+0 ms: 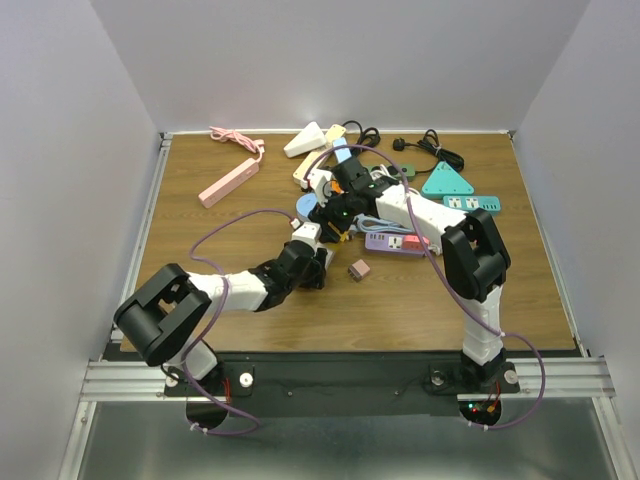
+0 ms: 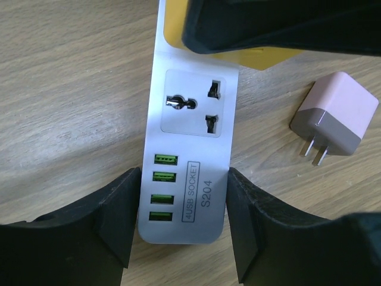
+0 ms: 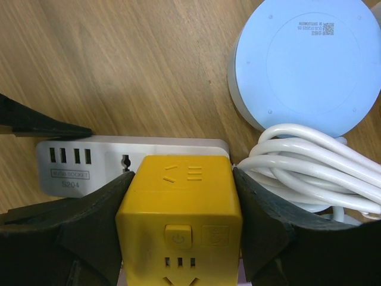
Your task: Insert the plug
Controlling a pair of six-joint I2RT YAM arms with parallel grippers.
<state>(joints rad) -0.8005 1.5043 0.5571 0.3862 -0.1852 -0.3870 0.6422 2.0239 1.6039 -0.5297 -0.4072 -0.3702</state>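
Over the white strip (image 2: 189,179), yellow plug (image 3: 178,199) (in right gripper (image 3: 181,185))

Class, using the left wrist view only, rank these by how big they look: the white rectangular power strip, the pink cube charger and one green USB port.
Largest: white rectangular power strip, though its far end is hidden.
Middle: pink cube charger.
Smallest: green USB port.

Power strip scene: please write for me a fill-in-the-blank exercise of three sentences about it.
1. The right gripper is shut on a ____ cube adapter.
2. The power strip, held by the left gripper, shows ____ green USB ports.
3. The small plug lying beside the strip is ____.
Missing words: yellow; four; pink.
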